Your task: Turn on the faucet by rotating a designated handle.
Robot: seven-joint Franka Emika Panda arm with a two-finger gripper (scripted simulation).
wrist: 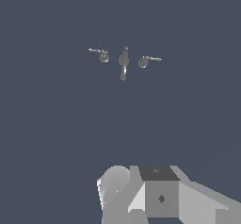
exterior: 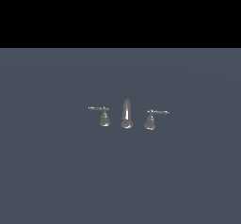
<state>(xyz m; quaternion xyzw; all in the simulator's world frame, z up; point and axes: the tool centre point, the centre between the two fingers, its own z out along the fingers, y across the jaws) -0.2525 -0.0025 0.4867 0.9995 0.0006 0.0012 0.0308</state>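
Handle is standing on its cone base at the exterior view's right end of the faucet, lever pointing to that view's right. Spout is rising between it and the twin handle, all sitting mid-counter. Gripper is showing only in the wrist view, well apart from the set; fingers not visible, spread cannot be told.

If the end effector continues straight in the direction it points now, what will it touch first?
Probably the bare grey floor, short of the faucet. In the wrist view only the end effector body shows, far from all three chrome pieces. Depth is unclear, so this is a guess.
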